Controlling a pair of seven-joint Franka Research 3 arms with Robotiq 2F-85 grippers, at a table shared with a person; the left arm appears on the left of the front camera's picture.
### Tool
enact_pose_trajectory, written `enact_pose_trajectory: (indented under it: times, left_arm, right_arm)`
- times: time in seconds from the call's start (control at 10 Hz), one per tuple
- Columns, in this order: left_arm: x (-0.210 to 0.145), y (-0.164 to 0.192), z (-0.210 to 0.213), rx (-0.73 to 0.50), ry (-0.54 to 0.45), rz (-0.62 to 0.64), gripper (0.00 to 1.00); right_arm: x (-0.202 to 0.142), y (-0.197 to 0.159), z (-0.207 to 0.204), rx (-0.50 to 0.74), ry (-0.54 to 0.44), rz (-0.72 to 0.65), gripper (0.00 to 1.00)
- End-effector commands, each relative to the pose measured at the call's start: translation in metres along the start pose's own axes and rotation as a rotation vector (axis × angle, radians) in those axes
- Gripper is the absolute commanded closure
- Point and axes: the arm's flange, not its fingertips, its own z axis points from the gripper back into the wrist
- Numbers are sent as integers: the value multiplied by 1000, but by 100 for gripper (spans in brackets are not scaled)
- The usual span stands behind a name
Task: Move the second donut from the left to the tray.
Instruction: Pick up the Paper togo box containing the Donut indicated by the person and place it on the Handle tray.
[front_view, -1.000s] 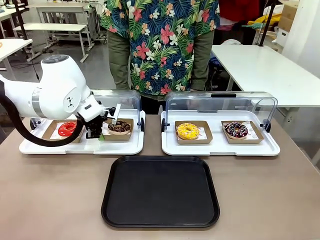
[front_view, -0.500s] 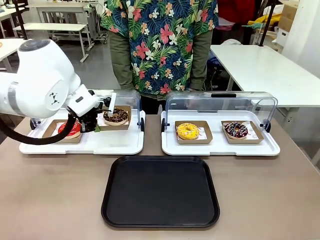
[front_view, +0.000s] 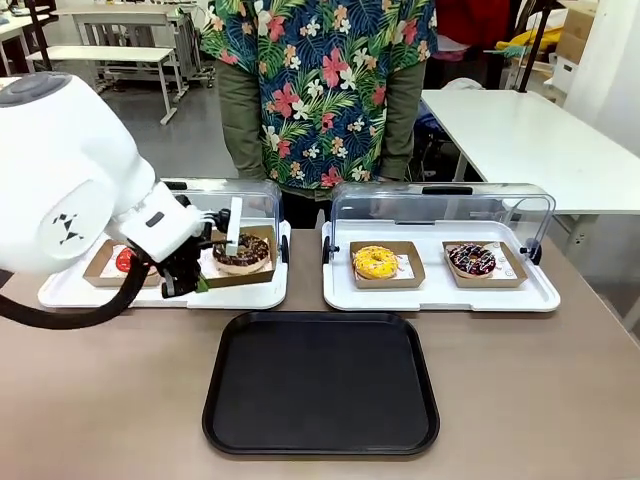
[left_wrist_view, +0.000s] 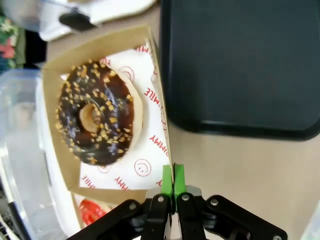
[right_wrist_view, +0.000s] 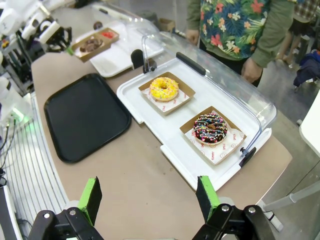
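Since the earlier frames the left gripper (front_view: 197, 283) had pulled the second donut from the left (front_view: 242, 252) off its spot on the left white tray (front_view: 70, 292) and lifted it, w/ its cardboard holder (front_view: 262, 272), toward the robot's side; arm had swung nearer the camera too. Left wrist view showed the jaws pinched shut on the holder's thin edge (left_wrist_view: 168, 150), green pads (left_wrist_view: 166, 180) pressed together w/ the wall between them. Donut sat in the holder on white printed paper (left_wrist_view: 145, 165), raised above the white tray's near edge, not yet over the tray (front_view: 320, 385), which lay near, toward centre of the table.

Right gripper (right_wrist_view: 150, 197) hung wide, holding nothing, well apart, above the table's right end.

Doing this step well, judged: grip is on one edge only, so holder probably wants to sag on the far side. Keep it level, move slow, carry right and toward the robot till fully over the black tray, lower till the base rests flat, then release. Watch the black rim on the way in.

Orientation: donut is a ring, no real long axis; hole faced up, glaze and crumbs on top. Holder roughly square, gripped corner pointing toward the robot's left, far side tipped slightly up in front view. Red-glazed donut (front_view: 124, 260) sat behind the arm, partly hidden
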Motion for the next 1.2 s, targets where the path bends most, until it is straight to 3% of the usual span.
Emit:
enact_pose_trajectory:
  times: [0.0,0.5,1.1]
  left_arm:
    - [5,-40,10,-11,-27,33,99]
    - [54,-105,-25,-78,-46,-49,99]
    - [70,-145,-60,-133,-67,-130,99]
  right_arm:
    - [2,-2,1,2,-23,25,0]
    - [2,-2,1,2,-23,25,0]
    - [2,-2,1,2,-23,25,0]
